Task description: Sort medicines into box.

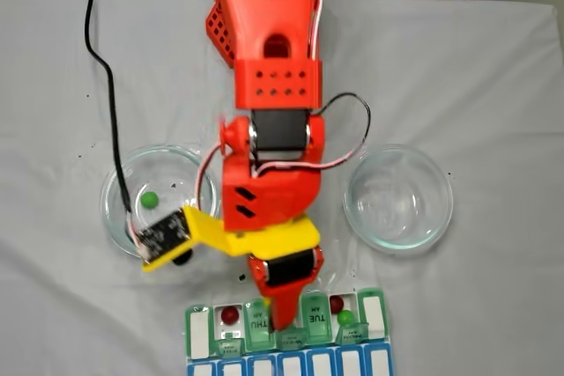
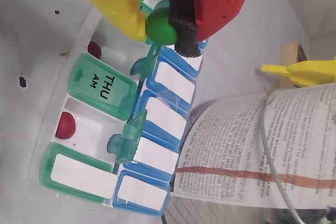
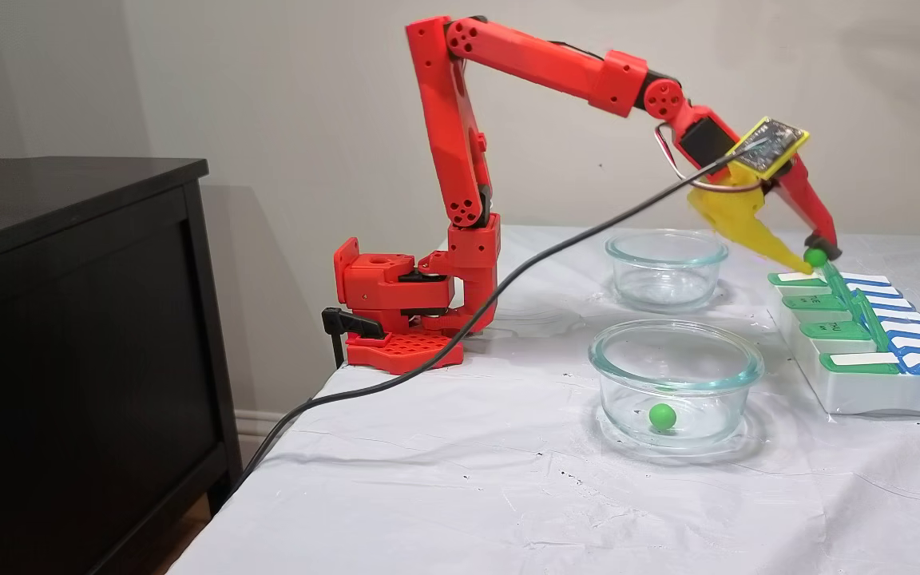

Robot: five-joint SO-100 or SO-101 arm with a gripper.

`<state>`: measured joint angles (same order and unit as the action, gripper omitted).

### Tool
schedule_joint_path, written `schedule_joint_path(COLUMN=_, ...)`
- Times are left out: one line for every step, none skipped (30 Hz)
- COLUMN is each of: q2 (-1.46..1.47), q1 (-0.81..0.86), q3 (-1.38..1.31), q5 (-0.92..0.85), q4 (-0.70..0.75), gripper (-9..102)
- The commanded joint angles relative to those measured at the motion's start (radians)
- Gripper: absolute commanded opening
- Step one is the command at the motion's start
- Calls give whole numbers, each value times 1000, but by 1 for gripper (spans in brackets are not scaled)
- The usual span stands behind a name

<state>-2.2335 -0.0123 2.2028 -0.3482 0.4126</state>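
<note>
A white cloth covers the tabletop (image 3: 460,495). The claw (image 2: 165,24) grips a green ball (image 2: 160,25) above the pill box (image 3: 867,391), so this is the carry-and-drop step (one green ball (image 3: 662,415) waits in the near glass bowl (image 3: 676,355)). Next, likely: centre over an open compartment, then release.

I read a fixed view as top-down over the table, arm (image 1: 269,129) entering from the top edge | another fixed view side-on at table height, farther back, arm base left | wrist view close, looking past the gripper (image 2: 163,27) onto the pill organizer (image 2: 131,145) | all three share the organizer; both fixed views share the glass bowls (image 3: 676,383).
</note>
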Motion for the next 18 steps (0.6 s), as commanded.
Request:
schedule_joint_path(q2=-183, q1=8, q3=-6, q5=6, q4=5, gripper=0)
schedule_joint_path(q2=-184, q1=2, q3=-5, q5=-14, q4=32, gripper=0)
schedule_joint_path(q2=-179, q1=-9, q3=-3, q5=-35, q4=63, gripper=0)
schedule_joint_path(q2=-173, q1=-20, q3=6, q5=-54, q4=83, gripper=0)
schedule_joint_path(q2=-164, q1=-32, q3=15, q5=-75, q4=100, gripper=0)
schedule_joint_path(q2=-153, q1=-38, q3=28, q5=-87, q4=101, gripper=0)
schedule_joint_path(q2=-137, q1=-43, q3=34, q5=-92, q4=101, gripper=0)
schedule_joint_path(q2=-117, q1=-46, q3=34, q5=-95, q4=103, gripper=0)
schedule_joint_path(q2=-92, q1=-49, q3=31, q5=-100, q4=103, gripper=0)
schedule_joint_path(q2=-69, q1=-51, q3=25, q5=-100, q4=103, gripper=0)
schedule_joint_path(q2=-46, q1=-52, q3=17, q5=-100, q4=104, gripper=0)
schedule_joint_path(q2=-23, q1=-54, q3=6, q5=-100, q4=104, gripper=0)
schedule_joint_path(q2=-3, q1=-54, q3=-2, q5=-100, q4=103, gripper=0)
schedule_joint_path(q2=9, q1=-54, q3=-6, q5=-98, q4=92, gripper=0)
schedule_joint_path(q2=20, q1=-52, q3=-9, q5=-95, q4=75, gripper=0)
schedule_joint_path(q2=29, q1=-51, q3=-12, q5=-95, q4=63, gripper=0)
schedule_joint_path(q2=44, q1=-49, q3=-20, q5=-97, q4=51, gripper=0)
schedule_joint_path(q2=61, q1=-48, q3=-28, q5=-104, q4=49, gripper=0)
